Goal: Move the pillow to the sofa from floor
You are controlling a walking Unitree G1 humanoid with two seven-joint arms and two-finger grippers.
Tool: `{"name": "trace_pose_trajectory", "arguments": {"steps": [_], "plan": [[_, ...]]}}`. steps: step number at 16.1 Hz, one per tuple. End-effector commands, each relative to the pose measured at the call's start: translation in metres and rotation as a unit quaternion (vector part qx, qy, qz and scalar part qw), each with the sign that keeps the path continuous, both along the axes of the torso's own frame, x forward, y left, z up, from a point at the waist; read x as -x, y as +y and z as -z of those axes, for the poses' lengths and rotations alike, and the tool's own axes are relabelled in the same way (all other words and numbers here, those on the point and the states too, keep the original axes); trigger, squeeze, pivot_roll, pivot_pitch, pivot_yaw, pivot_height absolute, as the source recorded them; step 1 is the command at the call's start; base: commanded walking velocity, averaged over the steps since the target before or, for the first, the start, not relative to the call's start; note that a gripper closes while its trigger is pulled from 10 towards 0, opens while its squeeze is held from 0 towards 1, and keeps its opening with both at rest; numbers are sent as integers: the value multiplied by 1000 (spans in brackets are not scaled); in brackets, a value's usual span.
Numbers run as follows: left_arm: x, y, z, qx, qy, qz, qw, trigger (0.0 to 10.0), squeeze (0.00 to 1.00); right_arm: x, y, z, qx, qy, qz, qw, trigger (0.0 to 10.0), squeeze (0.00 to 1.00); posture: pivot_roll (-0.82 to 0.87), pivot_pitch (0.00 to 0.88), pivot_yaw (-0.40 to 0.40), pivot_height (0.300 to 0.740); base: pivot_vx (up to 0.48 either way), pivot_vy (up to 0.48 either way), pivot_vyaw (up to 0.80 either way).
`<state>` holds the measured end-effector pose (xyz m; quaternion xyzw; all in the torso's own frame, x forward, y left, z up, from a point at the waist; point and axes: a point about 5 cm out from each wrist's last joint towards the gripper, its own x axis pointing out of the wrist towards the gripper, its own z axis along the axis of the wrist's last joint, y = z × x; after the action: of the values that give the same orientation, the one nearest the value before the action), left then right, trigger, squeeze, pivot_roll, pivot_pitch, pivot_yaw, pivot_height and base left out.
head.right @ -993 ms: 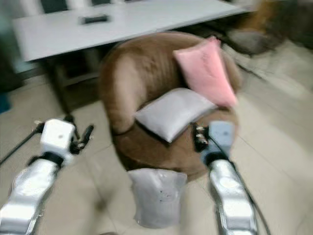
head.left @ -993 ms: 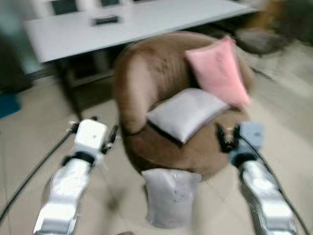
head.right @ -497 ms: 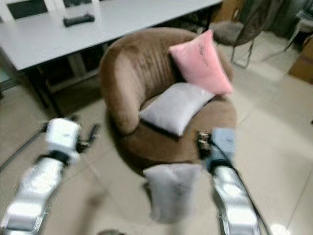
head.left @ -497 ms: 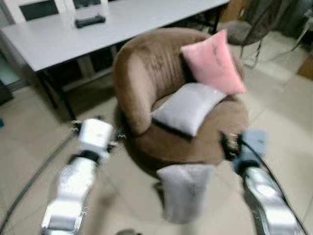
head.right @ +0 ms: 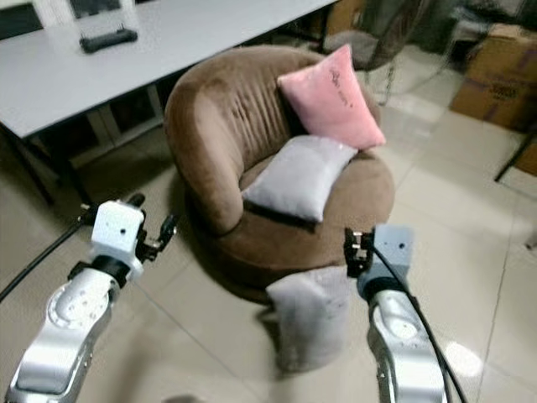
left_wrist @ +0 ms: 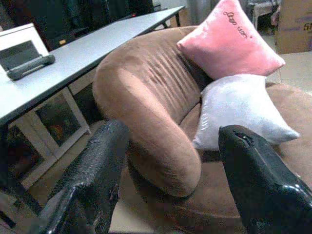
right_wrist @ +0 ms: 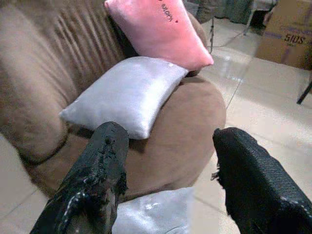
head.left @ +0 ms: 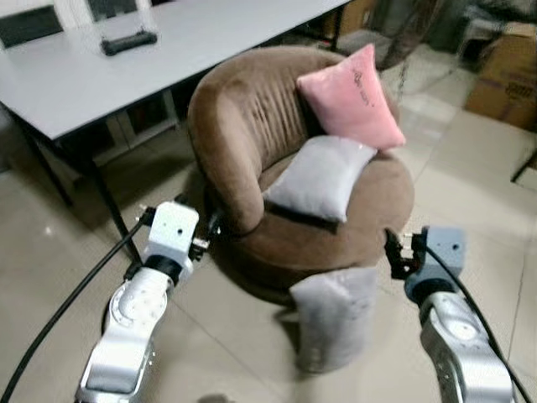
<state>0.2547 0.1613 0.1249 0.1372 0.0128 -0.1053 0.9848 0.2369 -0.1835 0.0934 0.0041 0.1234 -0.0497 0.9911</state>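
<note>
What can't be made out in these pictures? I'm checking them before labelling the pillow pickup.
- Grey pillow on the floor: soft blur in the eye views; cut off by the bottom edge in the right wrist view.
- Dark object on the white table: too small to identify.
- Pink pillow lettering: too small to read.

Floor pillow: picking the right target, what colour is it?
Light grey floor pillow, leaning against the brown armchair; clearest in left eye view.

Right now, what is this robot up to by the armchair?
It stands facing a brown armchair that already holds a pink pillow and a grey pillow. Another grey pillow leans against the chair's base on the floor, untouched. The left tool and right tool hover open on either side, holding nothing.
</note>
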Motion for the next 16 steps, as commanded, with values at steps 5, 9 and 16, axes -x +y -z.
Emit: {"name": "trace_pose_trajectory", "arguments": {"steps": [5, 9, 16], "plan": [[-3, 5, 0, -6, 0, -7, 1000, 10000, 0, -4, 5, -5, -5, -9, -4, 1000, 10000, 0, 84, 0, 17, 740, 0, 407, -800], [-5, 6, -1, -9, -2, -5, 1000, 10000, 0, -4, 7, -5, -10, -9, 1, 1000, 10000, 0, 89, 0, 27, 740, 0, 409, -800], [-11, -1, -6, -16, -18, 9, 1000, 10000, 0, -3, 6, -5, -8, -14, 16, 1000, 10000, 0, 83, 0, 36, 740, 0, 82, -800]]}}
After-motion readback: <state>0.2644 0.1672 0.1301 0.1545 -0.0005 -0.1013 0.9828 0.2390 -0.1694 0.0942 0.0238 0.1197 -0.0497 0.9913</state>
